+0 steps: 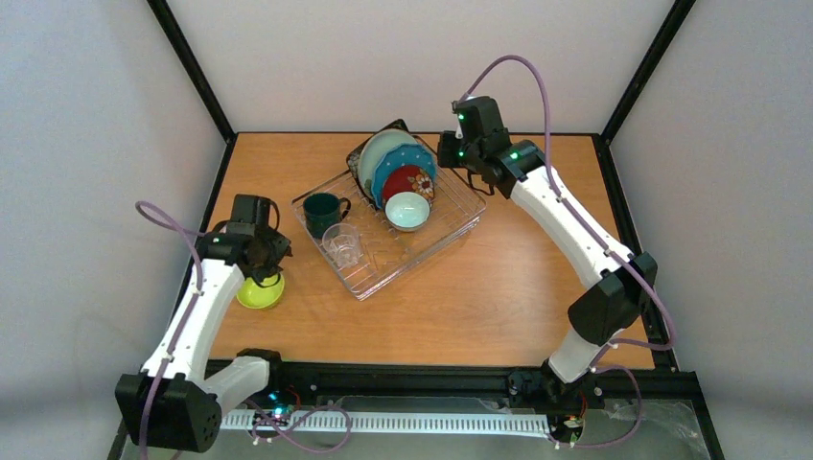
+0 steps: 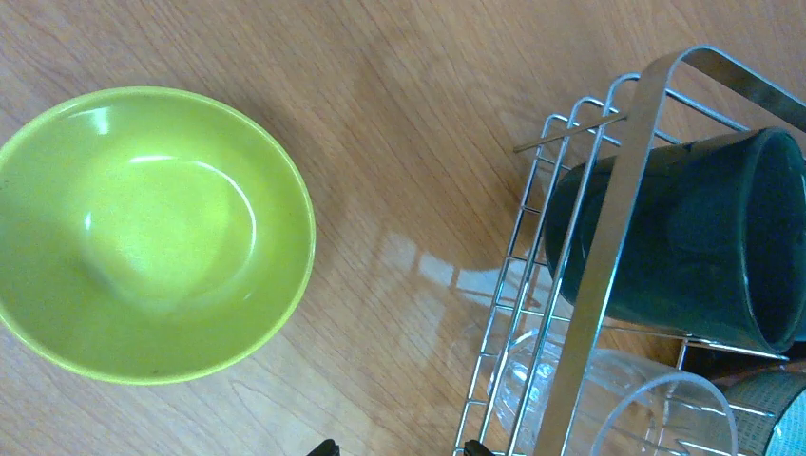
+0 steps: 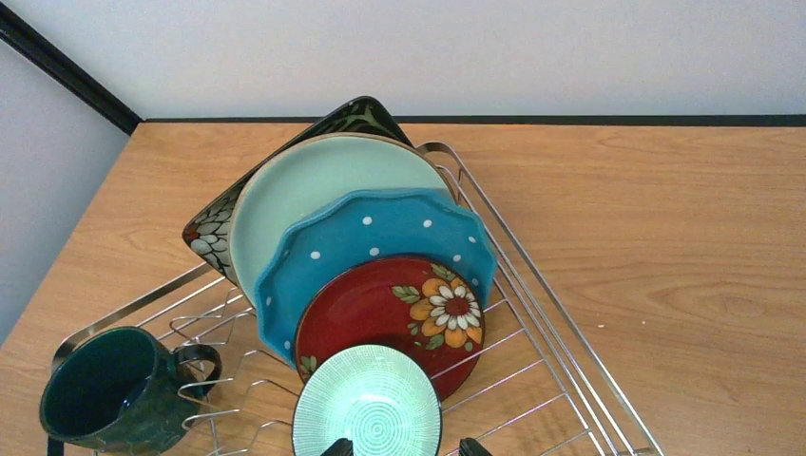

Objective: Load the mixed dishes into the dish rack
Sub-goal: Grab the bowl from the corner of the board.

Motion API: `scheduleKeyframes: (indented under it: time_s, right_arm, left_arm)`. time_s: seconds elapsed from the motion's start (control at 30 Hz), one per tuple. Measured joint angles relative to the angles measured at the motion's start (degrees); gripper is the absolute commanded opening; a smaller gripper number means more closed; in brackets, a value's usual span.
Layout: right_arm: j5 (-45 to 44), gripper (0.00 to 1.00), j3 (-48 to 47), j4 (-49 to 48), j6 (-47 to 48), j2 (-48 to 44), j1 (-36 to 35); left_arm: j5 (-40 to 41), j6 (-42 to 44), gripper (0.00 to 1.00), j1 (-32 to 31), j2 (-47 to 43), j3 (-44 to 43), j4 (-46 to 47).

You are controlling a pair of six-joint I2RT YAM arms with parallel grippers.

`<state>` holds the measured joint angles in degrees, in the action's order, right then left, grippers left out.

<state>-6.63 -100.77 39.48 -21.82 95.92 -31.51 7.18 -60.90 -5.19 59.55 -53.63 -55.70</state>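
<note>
The dish rack (image 1: pixel 425 252) sits mid-table. Standing upright in it are the black square floral plate (image 3: pixel 211 231), pale mint plate (image 3: pixel 318 180), blue dotted plate (image 3: pixel 380 228), small red floral plate (image 3: pixel 399 304) and, in front, the mint bowl (image 3: pixel 366 404). At its left end are the dark green mug (image 2: pixel 699 237) and the clear glass cup (image 2: pixel 656 408). The yellow-green bowl (image 2: pixel 143 228) rests on the table left of the rack. My left gripper (image 2: pixel 399 448) hovers open between bowl and rack, holding nothing. My right gripper (image 3: pixel 406 448) is open and empty, behind the rack's far right side.
The wooden table (image 1: pixel 518 287) has black rails along its edges and grey walls close around it. The rack's metal handle bar (image 2: pixel 618 218) crosses in front of the mug in the left wrist view. The arm bases stand at the near edge.
</note>
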Motion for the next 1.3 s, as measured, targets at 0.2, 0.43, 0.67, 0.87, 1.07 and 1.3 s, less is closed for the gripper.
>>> scheduleKeyframes:
  time_s: [0.2,0.43,0.67,0.87,1.07,1.3]
  right_arm:
    - [0.2,0.64,1.0,-0.7,0.3,-0.2,1.1]
    - [1.5,0.64,3.2,-2.3,0.5,-1.5,3.5]
    - [3.6,0.64,6.1,-4.1,0.4,-2.1,6.1]
    - [5.0,0.64,6.8,-5.5,0.4,-2.1,7.5]
    - [5.8,0.64,6.8,-6.4,0.3,-2.0,7.9]
    - [6.1,0.64,7.2,-7.0,0.3,-2.0,8.4]
  left_arm:
    - [-0.8,-0.2,0.73,1.4,0.5,1.2,0.8]
    - [0.5,1.0,0.73,1.6,3.5,2.3,1.1]
    - [3.5,5.4,0.73,2.2,8.5,2.3,1.3]
    - [4.3,9.0,0.73,4.5,10.4,2.3,2.2]
    - [4.4,11.6,0.73,4.5,13.0,2.3,3.6]
    - [4.1,13.4,0.73,4.9,16.7,2.3,5.7]
